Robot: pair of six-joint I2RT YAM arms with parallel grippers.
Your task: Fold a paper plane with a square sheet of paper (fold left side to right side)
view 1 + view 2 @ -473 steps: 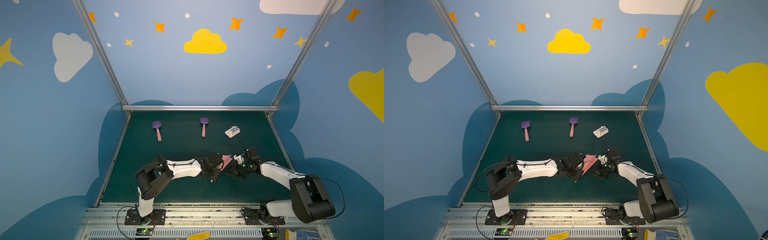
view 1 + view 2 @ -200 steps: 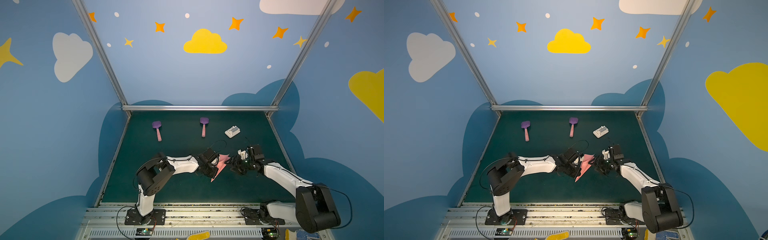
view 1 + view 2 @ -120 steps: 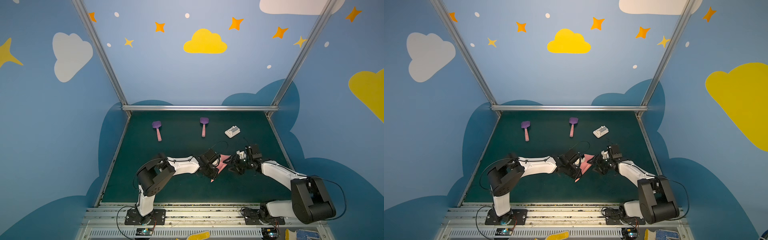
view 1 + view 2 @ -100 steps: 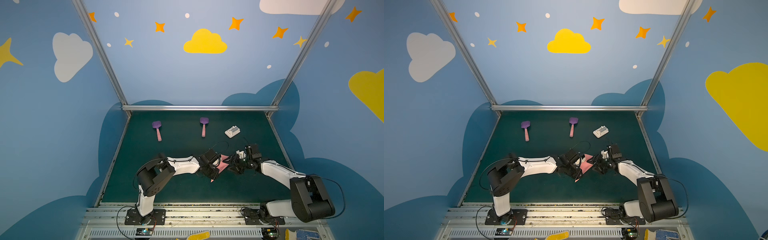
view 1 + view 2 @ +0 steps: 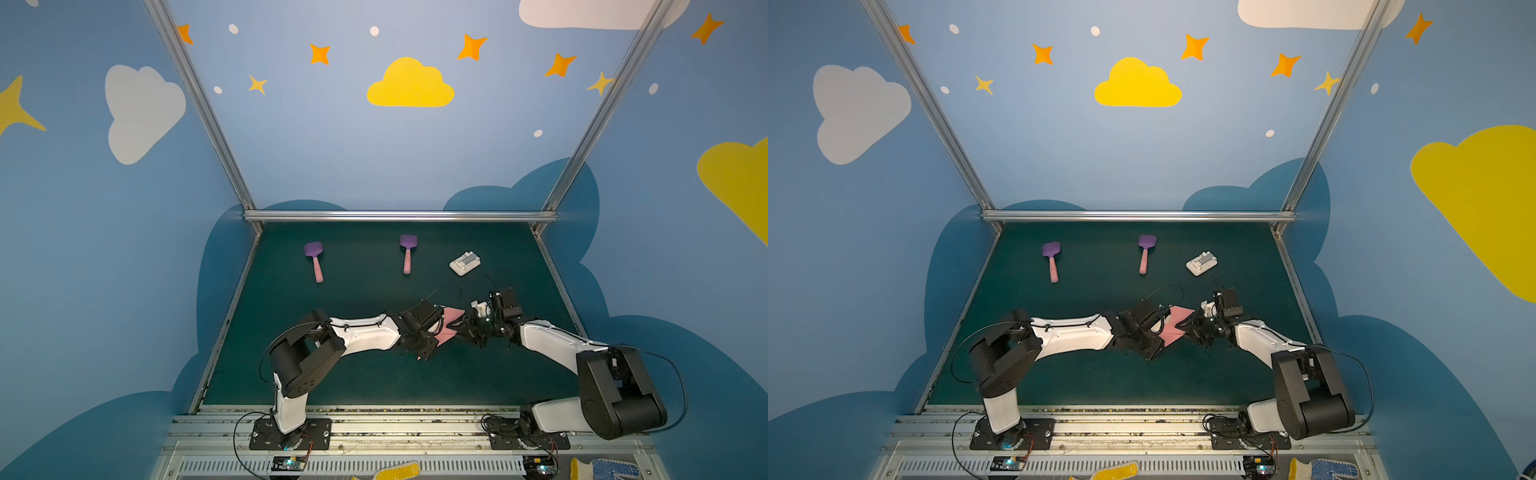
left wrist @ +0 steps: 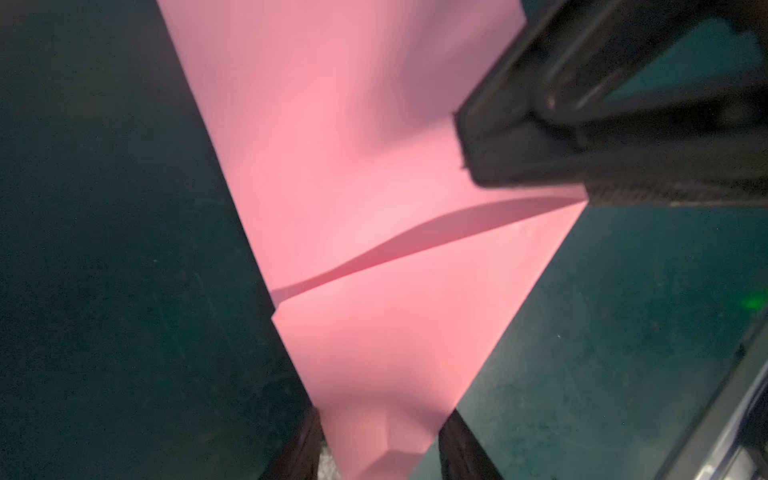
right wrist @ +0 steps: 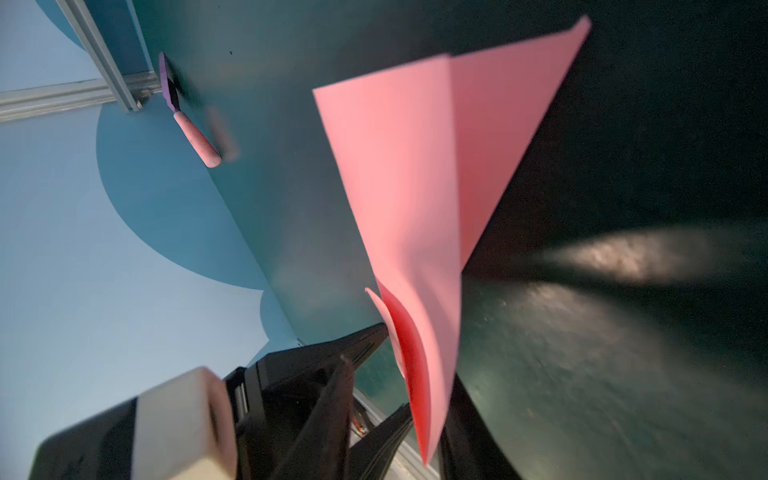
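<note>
At mid table (image 5: 374, 374), paper plane (image 5: 450, 325) runs diagonal, nose near-left, wide tail far-right: thin matte salmon paper, sharp creases, one flap bowed. L gripper (image 6: 378, 419) fingers (image 6: 305, 444) parted round nose end; R gripper (image 7: 424, 411) fingers (image 7: 386, 436) closing on a flap edge. Beyond: two pink-handled purple spatulas (image 5: 314, 261), ribbed white block (image 5: 464, 263).

The paper plane (image 5: 451, 326) rests on the table (image 5: 374, 382), between the left tool (image 5: 437, 332) on its left and the right tool (image 5: 462, 328) on its right. Behind the paper plane lie the left spatula (image 5: 314, 259), the right spatula (image 5: 407, 251) and, further right, the block (image 5: 465, 263).
</note>
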